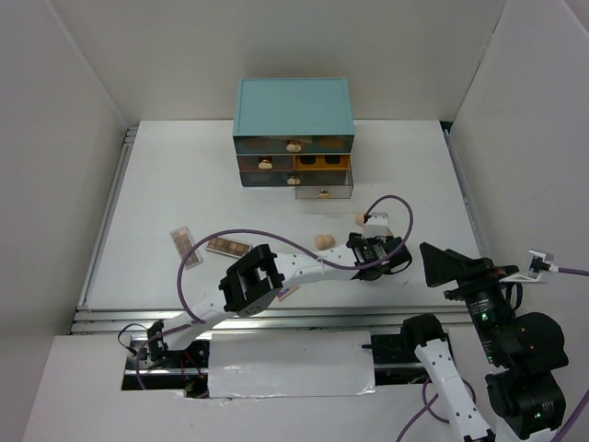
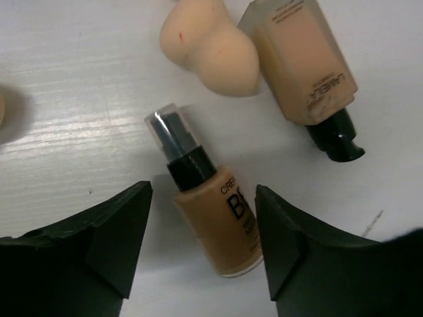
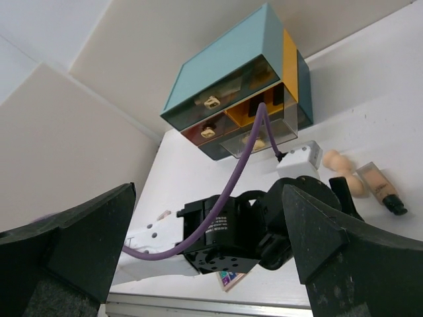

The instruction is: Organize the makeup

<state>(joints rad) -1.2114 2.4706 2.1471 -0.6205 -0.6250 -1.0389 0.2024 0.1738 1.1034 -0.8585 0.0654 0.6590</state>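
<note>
Pick step in hand: left gripper [image 2: 201, 198] hovering, jaws wide, straddling brownish bottle [image 2: 221, 224] lying on bench [image 2: 66, 99], sponge [image 2: 211, 49] at its 12 o'clock. Next move calling for lowering, closing on bottle body. Right gripper [image 3: 208, 198] hanging wide, empty.

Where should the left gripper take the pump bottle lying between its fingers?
The pump bottle is best taken on its tan body, below the black pump, from straight above. It lies flat on the table, its length running between the left gripper's open fingers, so they would close across its width. The pump and clear cap are narrower, likely slippier.
</note>
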